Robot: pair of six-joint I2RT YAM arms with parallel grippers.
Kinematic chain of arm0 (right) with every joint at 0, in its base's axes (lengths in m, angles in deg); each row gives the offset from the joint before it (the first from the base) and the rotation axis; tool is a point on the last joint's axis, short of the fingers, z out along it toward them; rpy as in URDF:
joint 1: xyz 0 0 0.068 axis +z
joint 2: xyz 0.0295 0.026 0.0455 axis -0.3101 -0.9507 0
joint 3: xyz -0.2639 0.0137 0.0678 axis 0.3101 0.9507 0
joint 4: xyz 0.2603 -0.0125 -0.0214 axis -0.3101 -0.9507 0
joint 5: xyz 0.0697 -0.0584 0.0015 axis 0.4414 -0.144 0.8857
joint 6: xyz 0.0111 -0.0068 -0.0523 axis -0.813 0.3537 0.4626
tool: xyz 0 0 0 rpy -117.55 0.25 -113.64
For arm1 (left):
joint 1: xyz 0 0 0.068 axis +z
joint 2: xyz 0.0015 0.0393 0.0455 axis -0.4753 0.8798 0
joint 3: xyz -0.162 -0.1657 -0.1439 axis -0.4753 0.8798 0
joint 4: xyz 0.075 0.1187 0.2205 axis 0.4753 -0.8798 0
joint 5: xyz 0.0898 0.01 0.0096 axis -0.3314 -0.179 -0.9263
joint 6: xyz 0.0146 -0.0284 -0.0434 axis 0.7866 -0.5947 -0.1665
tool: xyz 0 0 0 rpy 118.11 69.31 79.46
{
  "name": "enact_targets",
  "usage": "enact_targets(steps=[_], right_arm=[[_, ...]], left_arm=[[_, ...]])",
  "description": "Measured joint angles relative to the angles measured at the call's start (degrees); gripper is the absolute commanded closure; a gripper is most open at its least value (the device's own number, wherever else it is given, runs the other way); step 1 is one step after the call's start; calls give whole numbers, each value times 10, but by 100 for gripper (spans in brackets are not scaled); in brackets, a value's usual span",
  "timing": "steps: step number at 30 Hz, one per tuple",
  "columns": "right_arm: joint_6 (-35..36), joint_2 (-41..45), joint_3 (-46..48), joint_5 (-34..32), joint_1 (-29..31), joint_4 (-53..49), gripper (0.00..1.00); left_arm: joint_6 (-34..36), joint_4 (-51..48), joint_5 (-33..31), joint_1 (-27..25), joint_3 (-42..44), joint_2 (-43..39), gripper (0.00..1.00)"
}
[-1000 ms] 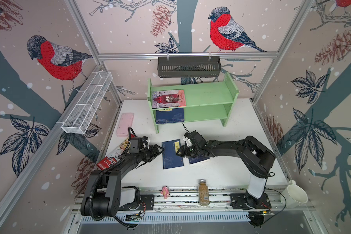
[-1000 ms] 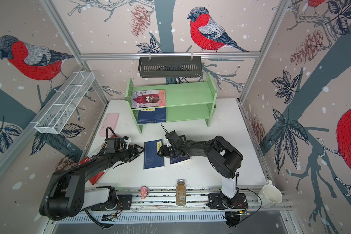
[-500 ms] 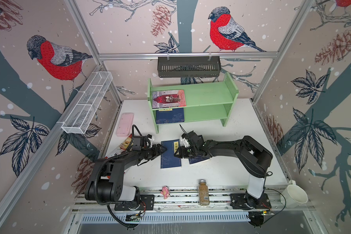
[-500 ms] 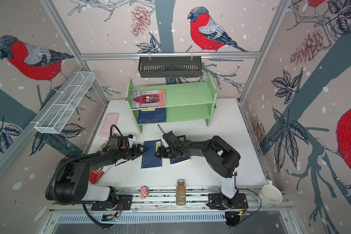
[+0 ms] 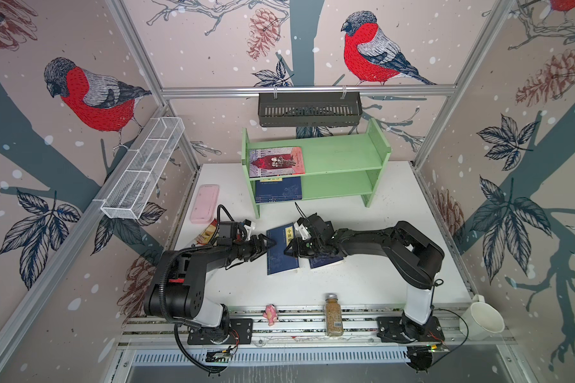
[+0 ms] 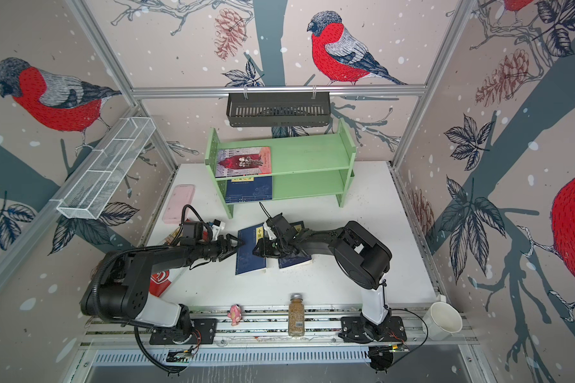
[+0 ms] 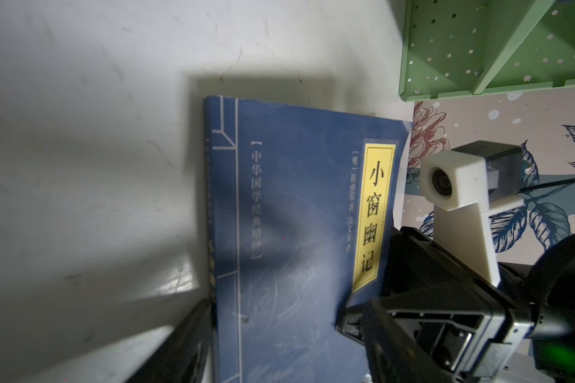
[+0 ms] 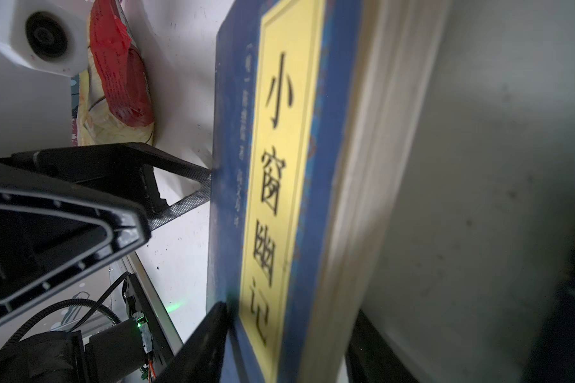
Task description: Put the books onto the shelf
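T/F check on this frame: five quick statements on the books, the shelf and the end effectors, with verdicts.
1. The pink-red book lies flat on the top tier of the shelf. True.
2. The shelf's lower tier holds no book. False: the lower-tier book, navy, lies at its left end.
3. The right end effector has the page edge of the table book between its jaws. True.
4. The left end effector is shut. False: its jaws stand open at that book's spine edge.
5. The black basket hangs from the back rail above the shelf. True.
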Motion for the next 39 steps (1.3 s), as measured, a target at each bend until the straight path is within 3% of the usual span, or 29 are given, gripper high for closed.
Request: enact_targets(steps=[8,15,31,39], right_arm=[[-6,6,10,1,-3,12,45],[-7,17,13,-13,-6,-7,53],[-5,50,28,-30,-2,-42,94],[-6,75,51,-27,-5,-27,97]], left_arm=[[0,-23,18,11,-5,4,30],[-6,-17,20,16,32,-28,30],[-10,-3,20,16,33,-21,30],[-10,-11,9,17,33,-34,27]])
